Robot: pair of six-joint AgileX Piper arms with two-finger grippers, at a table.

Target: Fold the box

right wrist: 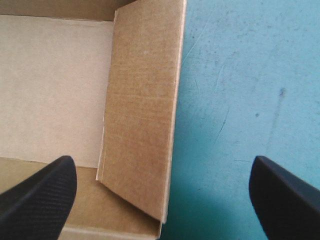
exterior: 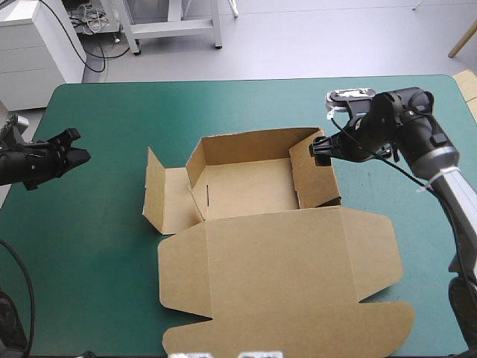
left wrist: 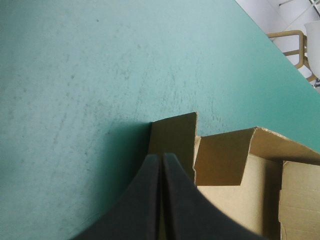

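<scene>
The brown box (exterior: pixel 253 186) lies in the middle of the table as an open tray. Its back wall and right wall (exterior: pixel 317 175) stand up, the left side flap (exterior: pixel 160 190) is splayed outward, and the lid (exterior: pixel 283 276) lies flat toward the near edge. My right gripper (exterior: pixel 322 149) hovers at the far end of the right wall. In its wrist view the gripper (right wrist: pixel 161 162) is open, straddling that wall (right wrist: pixel 142 110). My left gripper (exterior: pixel 74 154) is shut near the table's left edge, well apart from the box. Its joined fingers (left wrist: pixel 161 165) point at the left flap (left wrist: pixel 172 137).
Bare teal-green cover (exterior: pixel 112 119) stretches between my left gripper and the box, and more lies right of the box (right wrist: pixel 240 100). The lid's front flap (exterior: pixel 298 339) reaches close to the table's near edge.
</scene>
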